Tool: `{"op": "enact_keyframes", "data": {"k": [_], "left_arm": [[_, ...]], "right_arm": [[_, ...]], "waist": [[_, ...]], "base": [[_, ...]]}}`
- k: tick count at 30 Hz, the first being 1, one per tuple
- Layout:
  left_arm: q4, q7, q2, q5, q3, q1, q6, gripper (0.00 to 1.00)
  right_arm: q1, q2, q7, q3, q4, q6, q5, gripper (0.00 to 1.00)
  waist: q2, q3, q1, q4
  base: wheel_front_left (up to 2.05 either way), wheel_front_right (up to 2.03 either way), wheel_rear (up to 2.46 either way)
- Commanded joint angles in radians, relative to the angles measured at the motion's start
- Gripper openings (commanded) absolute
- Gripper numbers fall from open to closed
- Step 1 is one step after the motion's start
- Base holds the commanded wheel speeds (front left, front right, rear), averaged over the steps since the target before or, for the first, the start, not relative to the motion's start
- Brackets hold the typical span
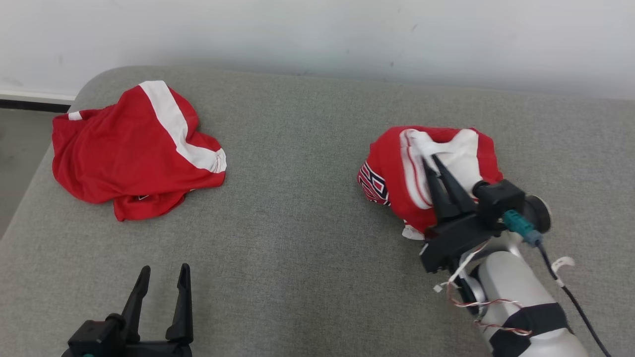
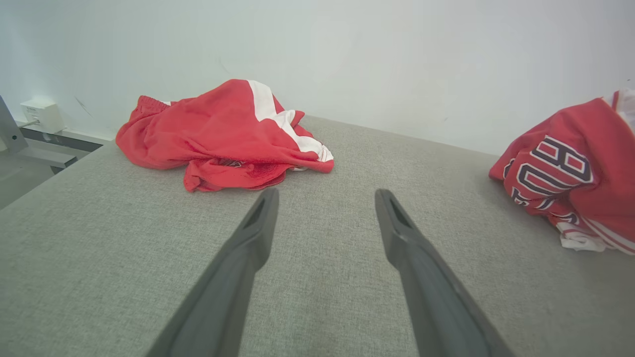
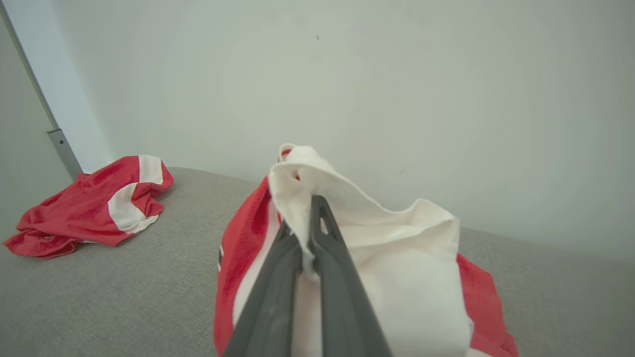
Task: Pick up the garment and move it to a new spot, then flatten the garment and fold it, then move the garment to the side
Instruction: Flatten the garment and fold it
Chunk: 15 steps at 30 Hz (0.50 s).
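Observation:
The garment [image 1: 387, 163] is a crumpled red and white jersey with dark lettering, bunched on the right of the grey cushioned surface [image 1: 297, 208]. My right gripper [image 1: 432, 158] is shut on a white fold at its top. In the right wrist view the right gripper [image 3: 303, 218] pinches that white fabric of the garment [image 3: 412, 258], which is pulled up into a peak. My left gripper [image 1: 164, 270] stands open near the front left, holding nothing. The left wrist view has the left gripper [image 2: 327, 196] over bare cushion, with the garment [image 2: 570, 173] far to its right.
A second red garment with a white stripe [image 1: 124, 153] [image 2: 213, 134] [image 3: 84, 208] lies crumpled at the far left, near the cushion's rounded corner. A pale wall [image 1: 347, 34] runs along the back edge. Floor [image 1: 15, 148] drops off to the left.

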Motion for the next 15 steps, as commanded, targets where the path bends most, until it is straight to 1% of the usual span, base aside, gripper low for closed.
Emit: {"op": "enact_keyframes", "data": {"k": [1,2,3,8,11,15], "left_arm": [[0.002,-0.001,-0.002,-0.001,0.002,0.011,0.001,1.0],[0.004,-0.001,-0.002,-0.002,0.0,0.014,0.001,1.0],[0.008,-0.001,-0.002,-0.003,-0.004,0.016,0.001,1.0],[0.012,-0.001,-0.004,-0.008,-0.015,0.029,0.001,1.0],[0.015,-0.001,-0.005,-0.01,-0.023,0.037,0.001,1.0],[0.02,-0.001,-0.006,-0.013,-0.027,0.042,0.001,1.0]], "right_arm": [[-0.001,0.007,-0.004,0.016,-0.011,-0.002,-0.005,0.0],[0.001,0.01,-0.004,0.037,-0.028,-0.002,-0.006,0.0],[0.013,0.016,-0.005,0.08,-0.065,-0.002,-0.006,0.0],[0.097,0.025,-0.004,0.198,-0.149,-0.002,-0.005,0.0],[0.169,0.013,-0.003,0.246,-0.202,-0.002,0.008,0.0],[0.268,0.0,-0.003,0.336,-0.246,-0.002,0.018,0.0]], "waist": [[0.0,-0.008,-0.0001,-0.006],[0.0,-0.012,-0.0001,-0.009],[0.0,-0.023,-0.0001,-0.017],[0.0,-0.048,-0.0001,-0.041],[0.0,-0.058,-0.0001,-0.059],[0.0,-0.07,-0.0001,-0.084]], "base": [[0.0,0.0,0.0],[0.0,0.0,0.0],[0.0,0.0,0.0],[0.0,0.0,0.0],[0.0,0.0,0.0],[0.0,0.0,0.0]]}}
